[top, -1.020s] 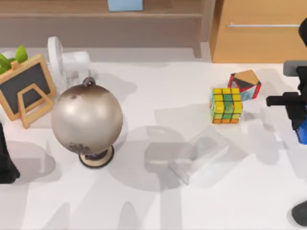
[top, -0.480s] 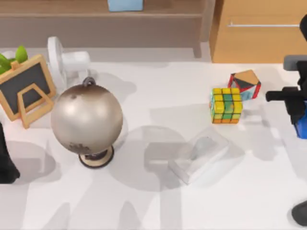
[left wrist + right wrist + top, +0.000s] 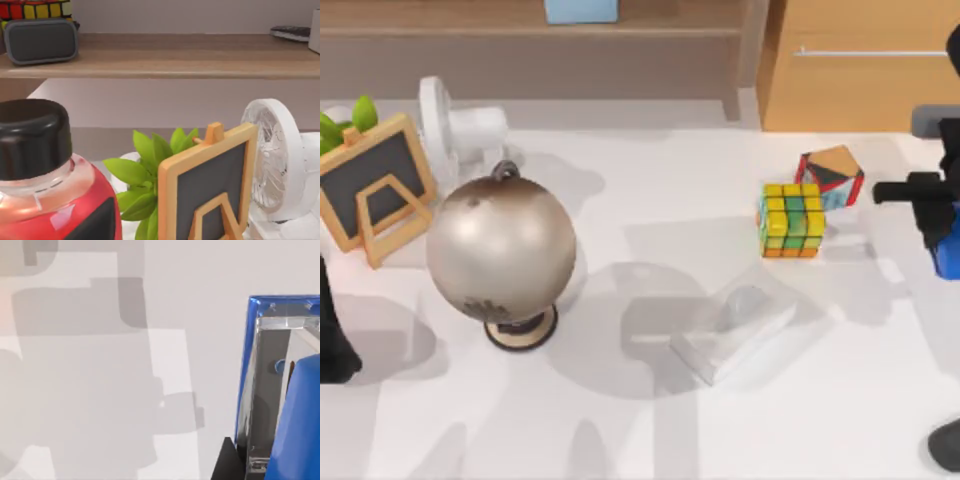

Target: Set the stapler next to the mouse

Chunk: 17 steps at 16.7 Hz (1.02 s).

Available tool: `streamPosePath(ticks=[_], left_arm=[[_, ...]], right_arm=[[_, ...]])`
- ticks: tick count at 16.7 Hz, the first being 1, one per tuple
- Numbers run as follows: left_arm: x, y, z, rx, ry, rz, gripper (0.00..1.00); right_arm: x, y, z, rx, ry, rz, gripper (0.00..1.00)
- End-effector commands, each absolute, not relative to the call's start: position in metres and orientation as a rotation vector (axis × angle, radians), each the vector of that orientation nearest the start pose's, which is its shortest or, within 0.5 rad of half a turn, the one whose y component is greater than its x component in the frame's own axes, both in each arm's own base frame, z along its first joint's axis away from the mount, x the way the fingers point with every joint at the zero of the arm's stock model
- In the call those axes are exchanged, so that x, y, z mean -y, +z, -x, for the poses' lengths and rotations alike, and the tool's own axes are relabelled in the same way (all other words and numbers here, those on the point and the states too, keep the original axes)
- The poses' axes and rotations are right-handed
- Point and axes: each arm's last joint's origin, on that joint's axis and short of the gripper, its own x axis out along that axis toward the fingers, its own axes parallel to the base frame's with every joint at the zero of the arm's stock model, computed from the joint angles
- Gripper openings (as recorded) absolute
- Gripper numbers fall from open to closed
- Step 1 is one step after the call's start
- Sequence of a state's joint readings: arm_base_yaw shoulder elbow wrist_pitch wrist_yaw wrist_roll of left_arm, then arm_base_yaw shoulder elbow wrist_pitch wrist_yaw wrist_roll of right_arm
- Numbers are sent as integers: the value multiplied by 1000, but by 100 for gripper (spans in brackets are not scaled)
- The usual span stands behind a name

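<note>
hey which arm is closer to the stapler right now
Right. The right gripper is directly over the stapler at the table's right edge; the left arm sits parked at the far left edge, across the table.

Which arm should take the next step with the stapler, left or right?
Right. The right gripper is at the table's right edge directly over the bright blue bar-shaped stapler, with the dark rounded mouse on the same side. The left arm sits parked at the far left, beyond the metallic globe.
</note>
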<state>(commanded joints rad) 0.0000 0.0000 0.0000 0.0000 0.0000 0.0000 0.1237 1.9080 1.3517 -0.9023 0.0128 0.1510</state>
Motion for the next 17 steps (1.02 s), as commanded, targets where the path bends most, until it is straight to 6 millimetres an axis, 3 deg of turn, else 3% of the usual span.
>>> streamPosePath(ticks=[4,9,14,17], left_arm=[[1,160,-106,0,0,0,100],[1,160,-106,0,0,0,100],[1,160,-106,0,0,0,100],[1,160,-106,0,0,0,100]], right_arm=[[-47,162,-360,-1474,-13,-18,0],[-47,135,-354,-1555,-15,-10,0],[-47,133,-353,-1562,-16,-10,0],[-47,133,-353,-1562,-16,-10,23]])
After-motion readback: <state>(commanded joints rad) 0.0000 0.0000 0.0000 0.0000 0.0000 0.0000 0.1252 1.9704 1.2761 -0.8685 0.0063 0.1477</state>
